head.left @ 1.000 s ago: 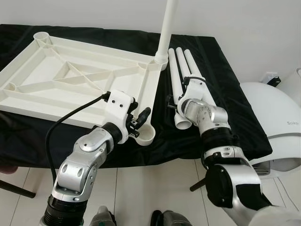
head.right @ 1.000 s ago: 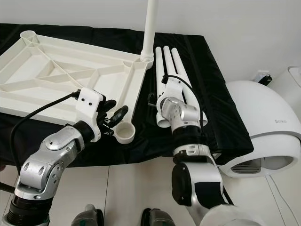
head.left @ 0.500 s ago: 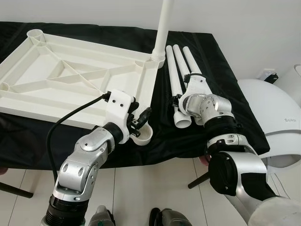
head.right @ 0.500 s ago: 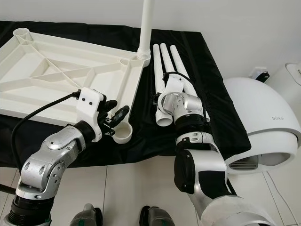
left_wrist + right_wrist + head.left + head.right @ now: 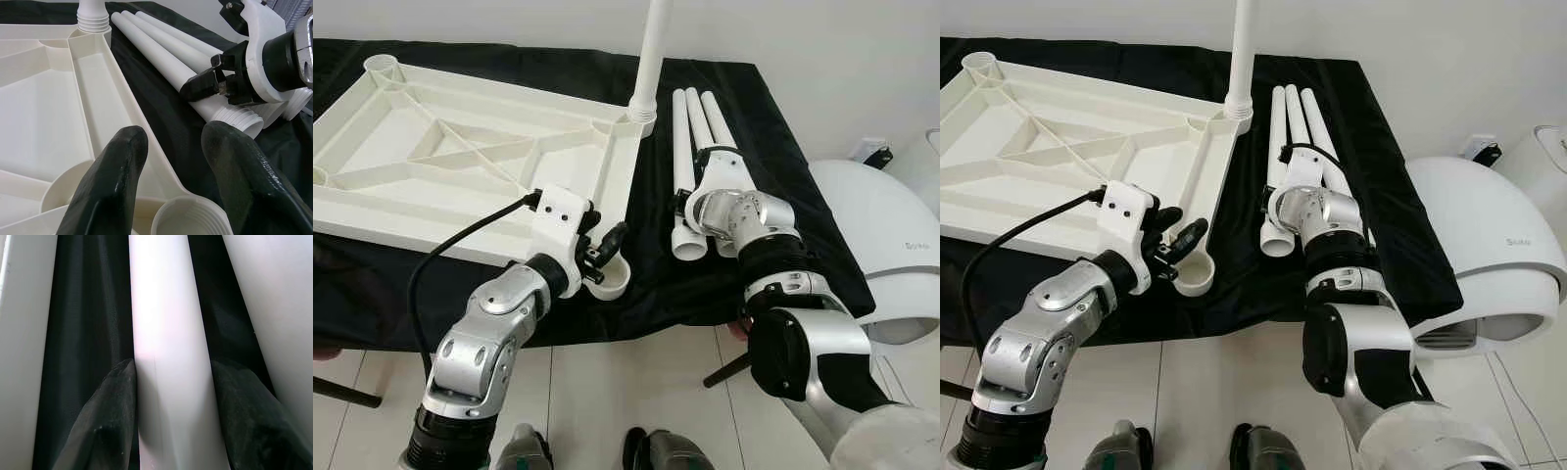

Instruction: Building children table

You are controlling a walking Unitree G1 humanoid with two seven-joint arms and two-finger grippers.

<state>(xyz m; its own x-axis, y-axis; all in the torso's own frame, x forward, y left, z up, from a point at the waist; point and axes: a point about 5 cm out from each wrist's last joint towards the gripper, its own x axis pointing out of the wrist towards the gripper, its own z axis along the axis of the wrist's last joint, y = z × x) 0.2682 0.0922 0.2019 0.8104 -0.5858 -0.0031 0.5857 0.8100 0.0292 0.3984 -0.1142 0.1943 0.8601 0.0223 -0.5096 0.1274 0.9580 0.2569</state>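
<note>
Evidently the white tabletop [image 5: 480, 166] is laid underside up on the black-draped work surface [image 5: 773, 147] so that its ribbed frame and corner sockets are exposed for leg fitting. One leg [image 5: 651, 59] is already stood upright in the far corner socket, which suggests the job is roughly a quarter done. Three loose legs [image 5: 1298, 137] are laid side by side just beside the tabletop's right edge, threaded ends toward the robot, presumably staged for easy reach. A white rounded appliance [image 5: 891, 255] is noted on the floor to the right. The left gripper [image 5: 602, 257] is held at the near corner socket [image 5: 612, 279], its fingers [image 5: 115, 181] spread apart with the threaded ring of the socket below and between them; nothing is gripped, and the pose is judged to be a bracing of that corner. The right gripper [image 5: 1273, 201] is placed over the leftmost loose leg [image 5: 166, 357] near its threaded end, the fingers [image 5: 110, 421] set on either side of the tube and touching it, so a pinch on that leg is read, likely in preparation for lifting it toward the open socket.
</note>
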